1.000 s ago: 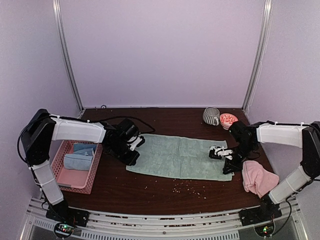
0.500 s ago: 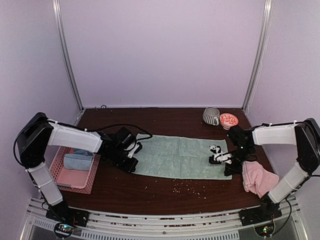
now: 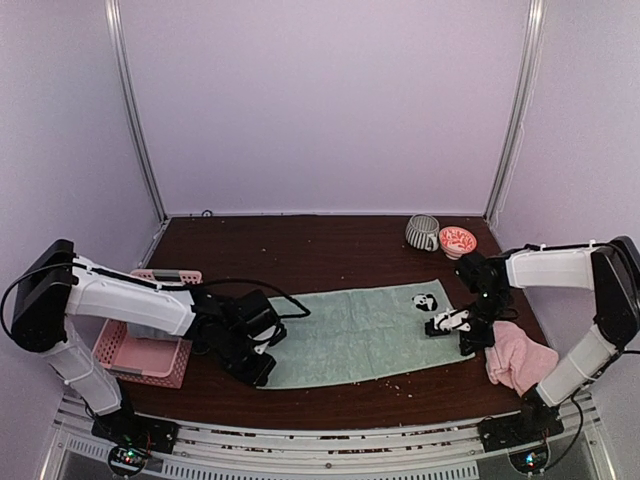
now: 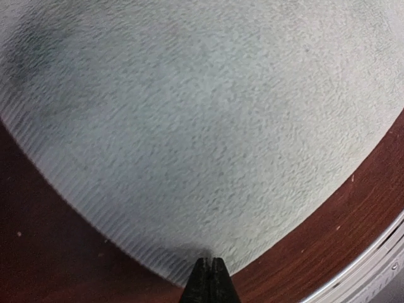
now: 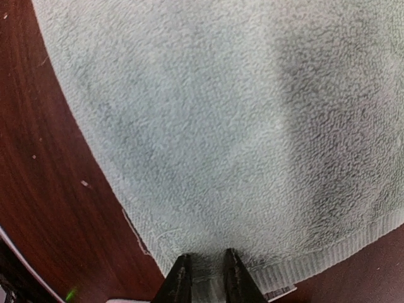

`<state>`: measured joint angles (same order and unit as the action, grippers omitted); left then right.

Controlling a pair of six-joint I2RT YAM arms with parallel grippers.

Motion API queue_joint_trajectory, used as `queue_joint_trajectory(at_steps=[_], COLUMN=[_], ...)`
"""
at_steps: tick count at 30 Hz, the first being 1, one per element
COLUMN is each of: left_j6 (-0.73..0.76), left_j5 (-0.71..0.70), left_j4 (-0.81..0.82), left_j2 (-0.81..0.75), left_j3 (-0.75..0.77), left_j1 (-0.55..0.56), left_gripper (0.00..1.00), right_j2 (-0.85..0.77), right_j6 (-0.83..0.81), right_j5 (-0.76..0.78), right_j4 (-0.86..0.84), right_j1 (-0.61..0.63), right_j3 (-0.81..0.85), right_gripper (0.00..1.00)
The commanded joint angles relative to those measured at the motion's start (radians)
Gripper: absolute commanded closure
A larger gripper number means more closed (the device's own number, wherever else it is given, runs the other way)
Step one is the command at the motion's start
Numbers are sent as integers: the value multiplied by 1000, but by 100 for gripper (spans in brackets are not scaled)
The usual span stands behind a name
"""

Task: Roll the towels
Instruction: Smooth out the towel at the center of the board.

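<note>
The mint green towel [image 3: 360, 330] lies spread flat across the middle of the table, with a panda patch [image 3: 424, 300] near its far right corner. My left gripper [image 3: 262, 368] is at its near left corner, shut on the hem; in the left wrist view the closed gripper [image 4: 210, 274] pinches the towel's edge [image 4: 202, 126]. My right gripper [image 3: 465, 338] is at the right end of the towel; in the right wrist view it [image 5: 207, 274] is clamped on the ribbed hem of the towel [image 5: 240, 126]. The pink towel [image 3: 518, 355] lies crumpled on the table to the right of the right gripper.
A pink basket [image 3: 165, 275] stands at the left, partly behind my left arm. A striped mug [image 3: 422, 232] and a red patterned bowl [image 3: 457, 240] stand at the back right. Crumbs [image 3: 400, 378] lie near the towel's front edge. The table's metal front rail [image 4: 379, 265] is close to the left gripper.
The left gripper has moved toward the near edge, dragging the mint towel's left end with it. The towel's left end now lies closer to the front and the panda patch is uncovered.
</note>
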<state>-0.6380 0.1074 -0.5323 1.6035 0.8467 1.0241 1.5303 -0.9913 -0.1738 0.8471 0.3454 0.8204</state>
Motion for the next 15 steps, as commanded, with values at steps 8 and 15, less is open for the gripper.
queue_joint_trajectory(at_steps=[8,15], left_j6=[160,282], left_j5=[-42,-84], left_j4=[-185,-116], left_j2=[56,275], left_j3=[367,565], left_j1=[-197,-323], left_gripper=[81,100], right_j2=[28,240], right_j6=[91,416], right_j5=[-275,-309], right_j4=[190,-61], right_j1=[-97,-168], right_j3=[356,502], right_gripper=[72,80])
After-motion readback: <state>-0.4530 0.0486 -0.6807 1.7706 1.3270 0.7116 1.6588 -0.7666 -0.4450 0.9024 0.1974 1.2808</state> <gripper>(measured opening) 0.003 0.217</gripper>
